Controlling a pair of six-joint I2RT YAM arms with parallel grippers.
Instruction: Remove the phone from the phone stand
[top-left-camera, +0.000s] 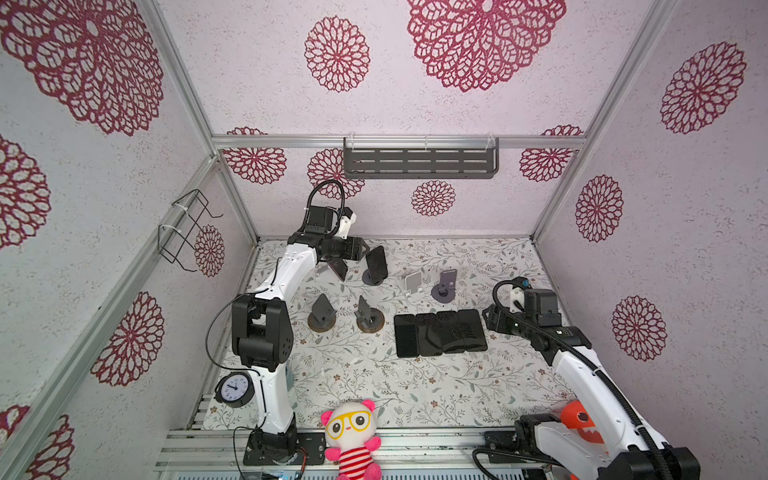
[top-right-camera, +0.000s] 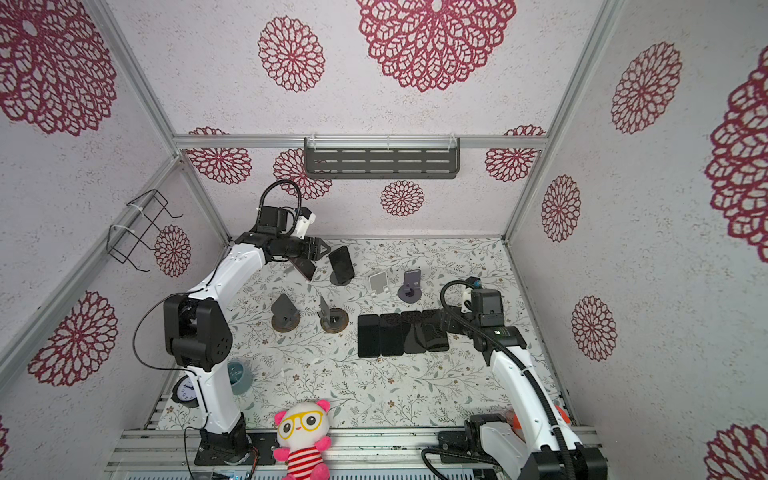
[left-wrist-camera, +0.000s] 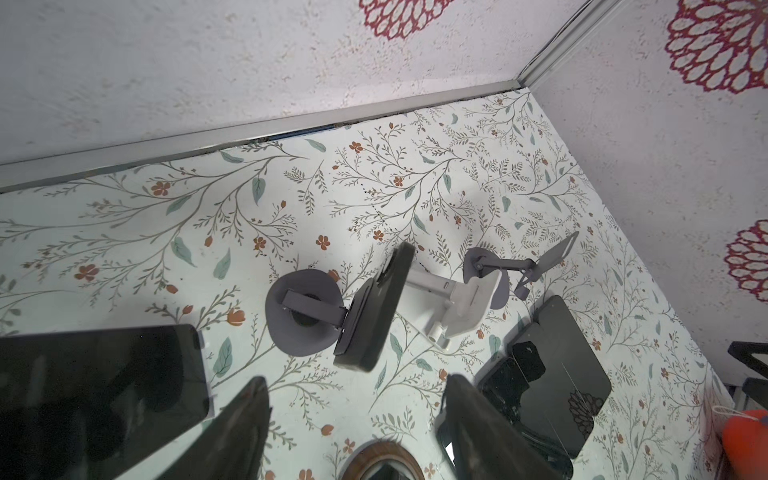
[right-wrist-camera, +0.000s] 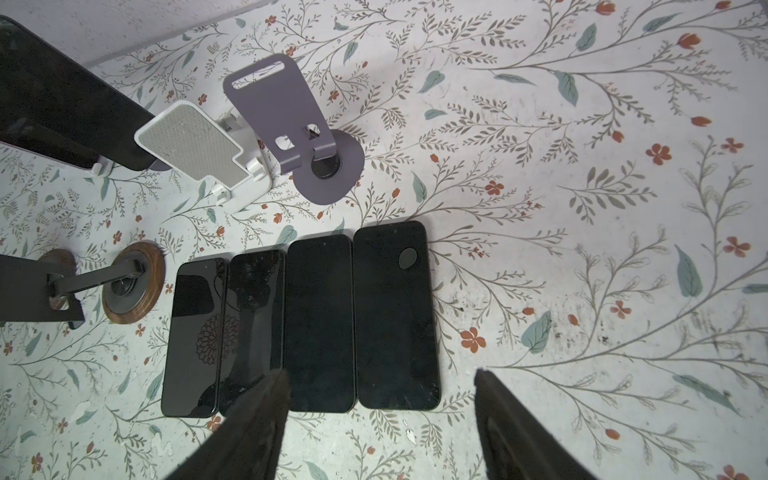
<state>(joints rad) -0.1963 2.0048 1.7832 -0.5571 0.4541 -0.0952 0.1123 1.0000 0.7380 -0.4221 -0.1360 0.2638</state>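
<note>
Four phones (top-left-camera: 440, 332) lie flat mid-table; two more sit propped at eleven o'clock. The left gripper (left-wrist-camera: 357, 380), jaws apart and empty, faces the phone (left-wrist-camera: 390, 291) on its grey phone stand (left-wrist-camera: 278, 328); the right gripper (right-wrist-camera: 380, 374) gapes idle at three o'clock

The scene was brightly and evenly lit; only soft shadows were cast. Faint reflections were seen on the flat phones (right-wrist-camera: 320, 328).

Eleven o'clock: the left-hand phone (top-left-camera: 337, 268) has its top end hidden by the left arm. Four o'clock: the orange plush toy (top-left-camera: 578, 419) sits half behind the right arm (top-left-camera: 582, 370). Eight o'clock: the left arm (top-right-camera: 216, 395) covers part of the clock (top-right-camera: 185, 390).
</note>
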